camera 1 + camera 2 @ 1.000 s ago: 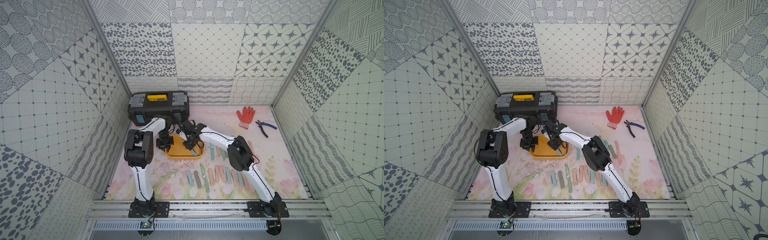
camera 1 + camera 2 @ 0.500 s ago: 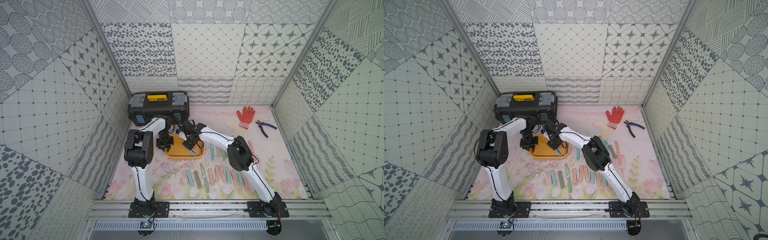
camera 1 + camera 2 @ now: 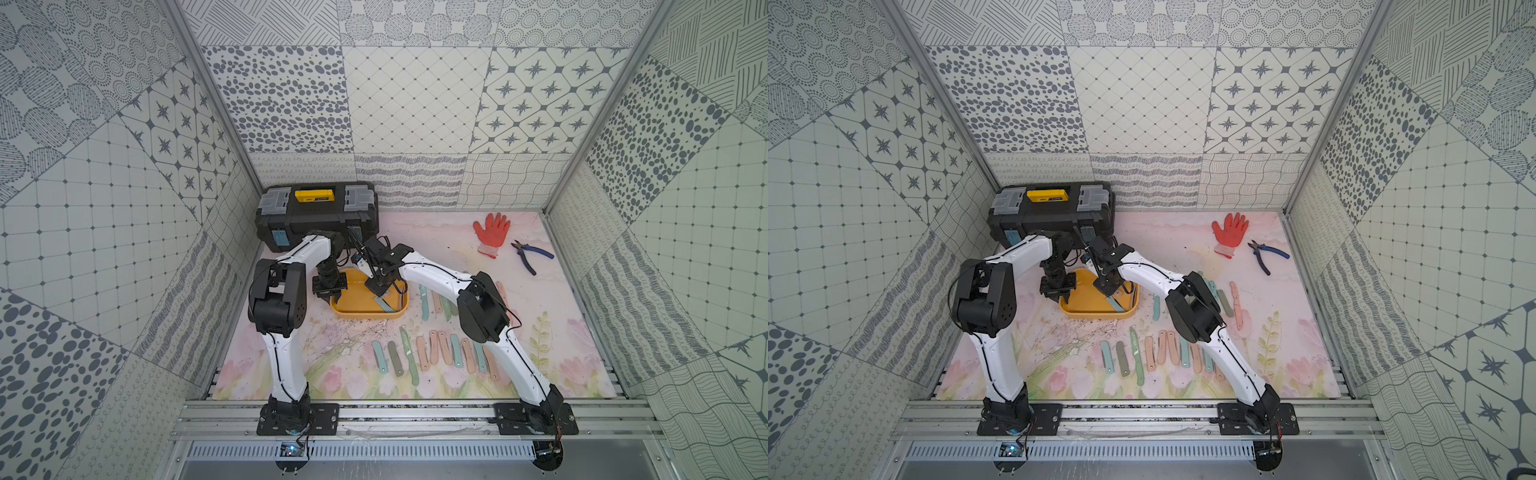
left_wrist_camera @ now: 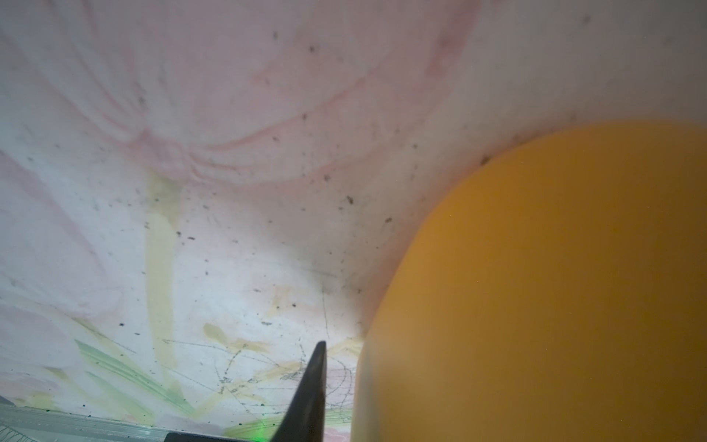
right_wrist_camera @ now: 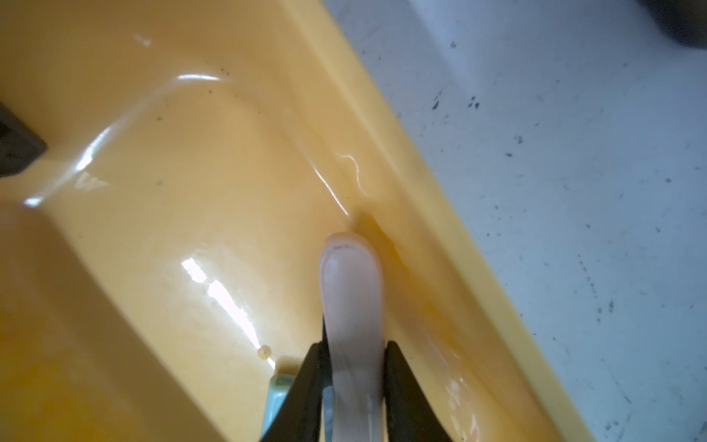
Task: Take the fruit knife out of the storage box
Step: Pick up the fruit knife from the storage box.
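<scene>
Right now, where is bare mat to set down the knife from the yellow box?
Bare mat: between the black toolbox and red glove; also the near right corner past the knife row. Crowded: in front and right of the storage box.

Robot test cell in a lab. Boxed in by grey-and-white patterned wall panels [image 3: 415, 104], floored with a pink floral printed mat [image 3: 436, 237]. Fitted with two white-and-black robot arms [image 3: 284, 361] [image 3: 513, 361] bolted to a slotted aluminium rail [image 3: 415, 411].
</scene>
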`<state>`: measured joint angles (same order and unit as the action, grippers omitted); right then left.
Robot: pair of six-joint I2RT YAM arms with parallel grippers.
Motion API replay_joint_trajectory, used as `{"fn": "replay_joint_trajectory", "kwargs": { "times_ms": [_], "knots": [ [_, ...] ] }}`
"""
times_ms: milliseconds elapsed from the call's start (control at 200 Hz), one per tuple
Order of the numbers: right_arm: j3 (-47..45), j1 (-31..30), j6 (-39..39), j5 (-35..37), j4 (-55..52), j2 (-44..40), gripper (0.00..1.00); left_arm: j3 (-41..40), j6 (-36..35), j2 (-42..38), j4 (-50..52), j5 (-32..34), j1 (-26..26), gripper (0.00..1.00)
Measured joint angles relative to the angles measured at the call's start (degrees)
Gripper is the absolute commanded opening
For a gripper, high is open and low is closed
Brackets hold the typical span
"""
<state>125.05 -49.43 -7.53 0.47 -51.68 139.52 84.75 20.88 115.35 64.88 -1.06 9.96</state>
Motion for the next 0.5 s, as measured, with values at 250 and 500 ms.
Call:
{"fn": "replay_joint_trajectory", "kwargs": {
  "times_ms": [250, 500],
  "knots": [
    [2.05, 0.0, 0.72, 0.02, -0.48, -3.34, 0.27, 0.0, 0.72, -0.87, -0.42, 0.85, 0.0, 0.39],
    [3.98, 0.0, 1.9, 0.09, -1.33, -4.17, 0.27, -0.02, 1.22, -2.97, -1.33, 1.55, -0.11, 0.4]
  ]
}}
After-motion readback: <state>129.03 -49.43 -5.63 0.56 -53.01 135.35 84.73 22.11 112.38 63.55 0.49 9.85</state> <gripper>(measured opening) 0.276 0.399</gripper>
